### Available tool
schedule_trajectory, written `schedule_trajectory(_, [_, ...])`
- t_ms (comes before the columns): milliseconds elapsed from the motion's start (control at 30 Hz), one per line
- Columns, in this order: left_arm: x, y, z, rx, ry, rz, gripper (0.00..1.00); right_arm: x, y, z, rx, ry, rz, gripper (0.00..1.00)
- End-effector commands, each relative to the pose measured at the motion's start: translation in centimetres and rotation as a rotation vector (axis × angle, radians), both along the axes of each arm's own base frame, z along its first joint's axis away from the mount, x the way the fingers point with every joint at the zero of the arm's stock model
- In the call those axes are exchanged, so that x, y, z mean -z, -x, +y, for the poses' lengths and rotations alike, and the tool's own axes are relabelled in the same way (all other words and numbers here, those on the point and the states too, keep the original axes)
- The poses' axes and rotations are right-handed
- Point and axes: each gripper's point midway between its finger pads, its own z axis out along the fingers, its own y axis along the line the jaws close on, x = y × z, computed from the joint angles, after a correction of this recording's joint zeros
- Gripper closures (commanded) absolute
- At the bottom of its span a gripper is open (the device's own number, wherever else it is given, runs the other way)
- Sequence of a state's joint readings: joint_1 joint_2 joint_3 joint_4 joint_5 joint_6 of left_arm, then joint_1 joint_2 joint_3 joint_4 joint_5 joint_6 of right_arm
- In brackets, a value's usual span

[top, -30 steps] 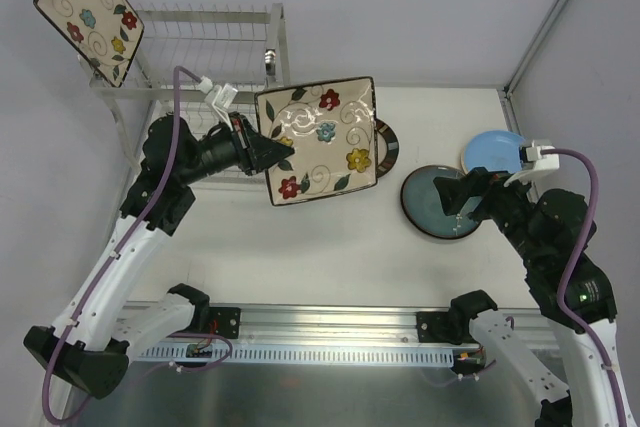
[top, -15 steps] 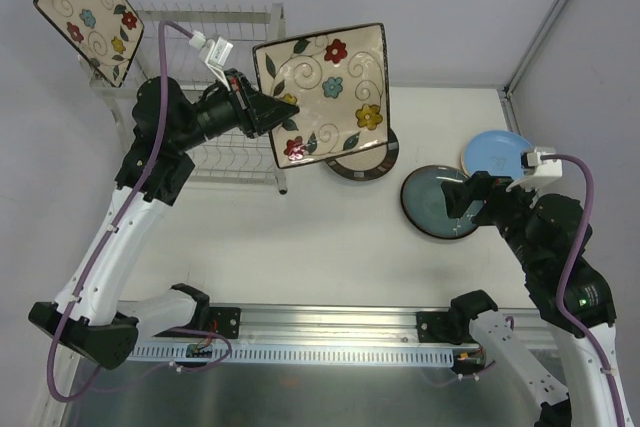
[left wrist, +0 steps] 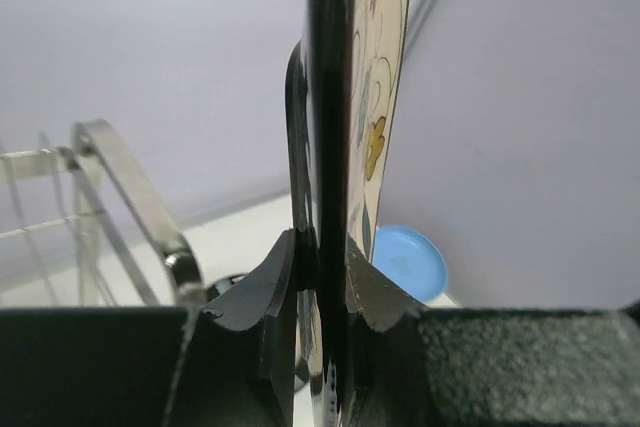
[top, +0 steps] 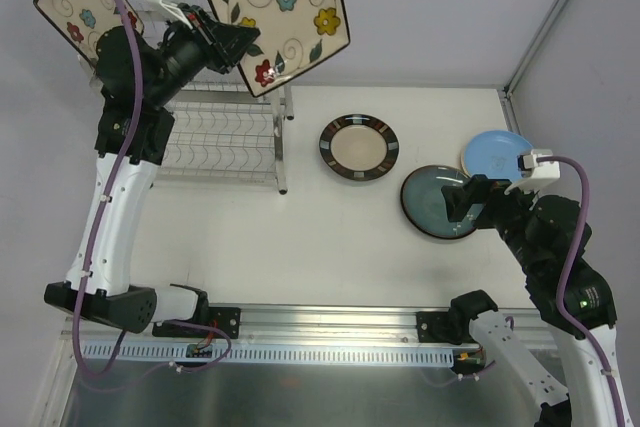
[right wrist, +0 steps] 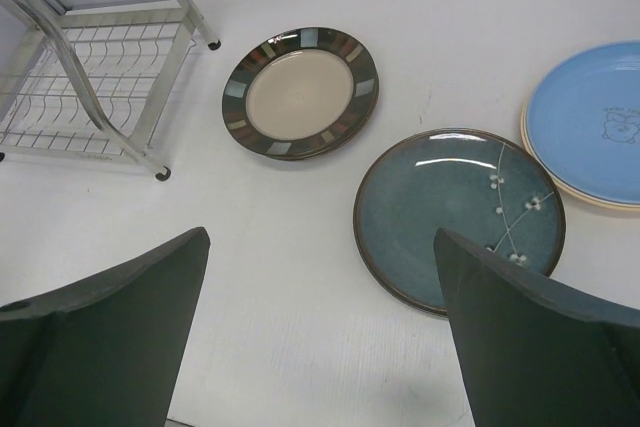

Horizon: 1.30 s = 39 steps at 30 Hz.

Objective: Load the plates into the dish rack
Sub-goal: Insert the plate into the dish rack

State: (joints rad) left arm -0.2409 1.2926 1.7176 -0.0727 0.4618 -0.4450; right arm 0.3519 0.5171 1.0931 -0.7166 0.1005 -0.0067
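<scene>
My left gripper [top: 243, 49] is shut on the left edge of a square cream floral plate [top: 280, 9], held high and tilted above the right end of the dish rack [top: 228, 137]. The left wrist view shows that plate [left wrist: 332, 97] edge-on between the fingers. A second square floral plate [top: 85, 12] stands at the rack's top left. A round dark-rimmed cream plate [top: 359, 147], a dark teal plate [top: 432, 209] and a light blue plate [top: 495, 152] on a pale yellow one [right wrist: 556, 185] lie on the table. My right gripper [right wrist: 320, 277] hangs open over the teal plate.
The rack's lower wire slots [right wrist: 100, 97] and its right foot [right wrist: 162, 174] sit left of the round plate [right wrist: 300, 92]. White walls close the back and right side, with a corner post [top: 545, 32]. The arms' mounting rail [top: 320, 332] runs along the near edge.
My left arm has lifted the floral plate up and to the left, from over the table to above the rack, uncovering the round dark-rimmed plate. The right arm has barely moved.
</scene>
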Motion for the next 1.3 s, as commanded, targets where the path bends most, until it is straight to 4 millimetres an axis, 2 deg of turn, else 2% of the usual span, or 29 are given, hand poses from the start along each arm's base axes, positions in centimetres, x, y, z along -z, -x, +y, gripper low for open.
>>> schedule_trajectory(0, [-12.8, 4.2, 4.2, -0.125, 0.113, -0.432, 1.0, -0.7, 0.2, -0.2, -0.009, 0.029, -0.021, 0.01])
schedule_trajectory(267, [-14.9, 2.2, 9.8, -0.321, 0.07, -0.511, 1.0, -0.6, -0.5, 0.7, -0.054, 0.042, -0.01, 0.01])
schedule_trajectory(300, [-14.9, 1.8, 11.2, -0.364, 0.056, -0.519, 1.0, -0.5, -0.6, 0.9, -0.061, 0.046, -0.003, 0.01])
schedule_trajectory(633, [-15.5, 1.6, 18.0, -0.614, -0.057, -0.587, 1.0, -0.1, -1.9, 2.9, -0.146, 0.035, 0.013, 0.01])
schedule_trajectory(1000, [-14.7, 0.9, 22.7, -0.869, -0.258, -0.613, 1.0, 1.2, -3.3, 4.4, -0.206, 0.049, 0.053, 0.01])
schedule_trajectory(1267, [-13.4, -1.2, 24.9, -0.927, -0.297, -0.571, 1.0, 1.8, -4.1, 4.8, -0.22, 0.06, 0.076, 0.0])
